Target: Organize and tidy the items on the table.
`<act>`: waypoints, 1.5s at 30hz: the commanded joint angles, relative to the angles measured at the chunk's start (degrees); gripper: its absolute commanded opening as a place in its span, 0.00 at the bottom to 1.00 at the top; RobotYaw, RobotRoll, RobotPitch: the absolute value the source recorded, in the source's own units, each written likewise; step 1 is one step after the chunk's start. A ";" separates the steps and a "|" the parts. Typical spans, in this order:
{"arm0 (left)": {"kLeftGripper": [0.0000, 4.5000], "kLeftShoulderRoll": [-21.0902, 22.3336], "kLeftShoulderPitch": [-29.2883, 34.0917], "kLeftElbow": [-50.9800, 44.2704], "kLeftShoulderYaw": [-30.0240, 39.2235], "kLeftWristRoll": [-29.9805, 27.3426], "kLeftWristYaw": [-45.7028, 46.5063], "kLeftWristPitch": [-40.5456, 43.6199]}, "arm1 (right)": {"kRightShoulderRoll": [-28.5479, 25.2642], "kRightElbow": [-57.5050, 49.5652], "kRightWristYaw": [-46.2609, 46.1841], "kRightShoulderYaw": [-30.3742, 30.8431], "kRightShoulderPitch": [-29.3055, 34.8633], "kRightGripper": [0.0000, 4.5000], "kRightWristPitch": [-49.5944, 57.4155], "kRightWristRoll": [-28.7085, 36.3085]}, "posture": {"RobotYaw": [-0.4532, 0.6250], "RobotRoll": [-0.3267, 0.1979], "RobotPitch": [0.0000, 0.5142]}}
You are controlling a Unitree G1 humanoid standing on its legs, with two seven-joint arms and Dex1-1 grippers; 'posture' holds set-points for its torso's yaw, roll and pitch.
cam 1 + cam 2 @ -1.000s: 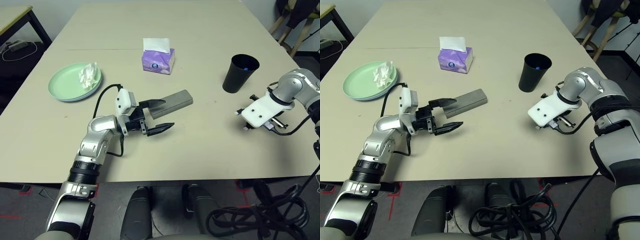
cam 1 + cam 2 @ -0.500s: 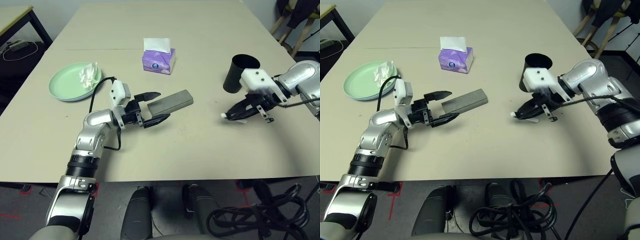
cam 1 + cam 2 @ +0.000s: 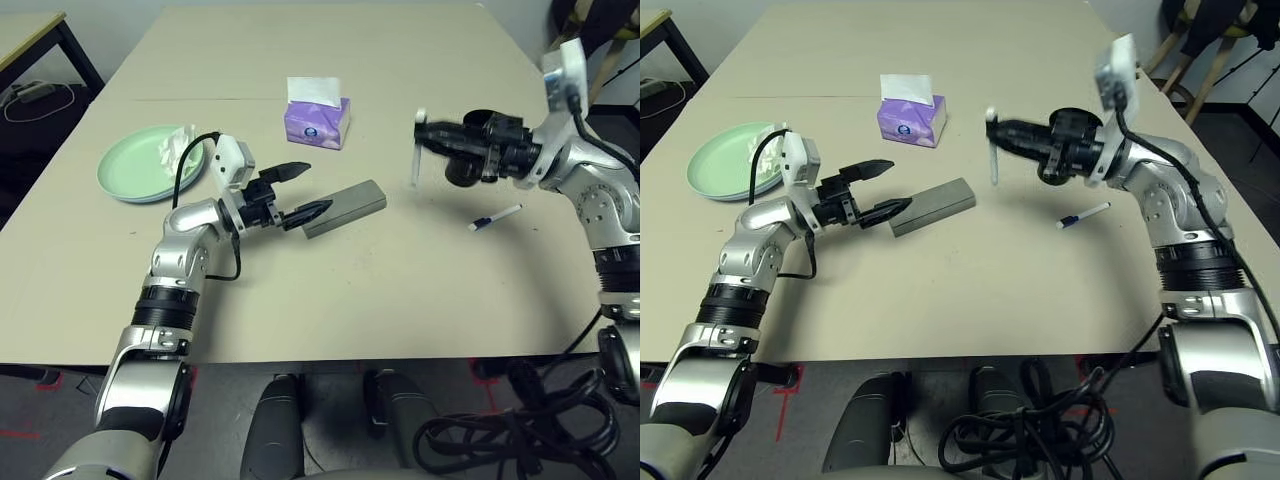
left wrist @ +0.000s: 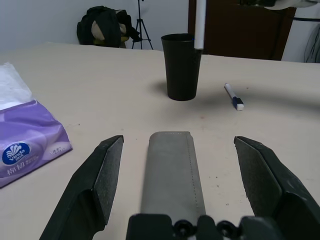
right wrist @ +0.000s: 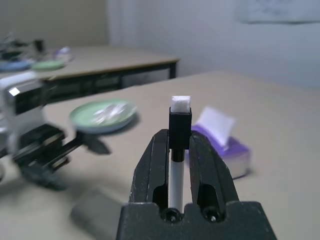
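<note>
We had our left gripper [image 4: 175, 165] spread wide astride the grey glasses case [image 3: 344, 208], its long axis running straight out between the fingers, while our right gripper [image 5: 172, 165] clamped a white pen [image 3: 992, 147] above the table [image 3: 300, 300].

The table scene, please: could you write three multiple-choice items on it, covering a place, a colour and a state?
1. The crumpled tissue lies: A on the floor; B on the green plate; C on a chair.
2. The tissue box is: A red; B yellow; C purple.
3. The right tool is: A shut on a white pen; B open, empty; C shut on a spoon.

B: the tissue sits at the plate's edge. C: its sides are purple. A: the fingers clamp the upright pen above the table.
</note>
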 commanded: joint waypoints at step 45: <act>1.00 -0.18 -0.36 0.84 -1.11 0.66 -1.27 -0.49 | 6.00 4.20 -34.88 -6.26 -1.97 0.99 -1.31 -15.02 | 0.41 0.62 0.17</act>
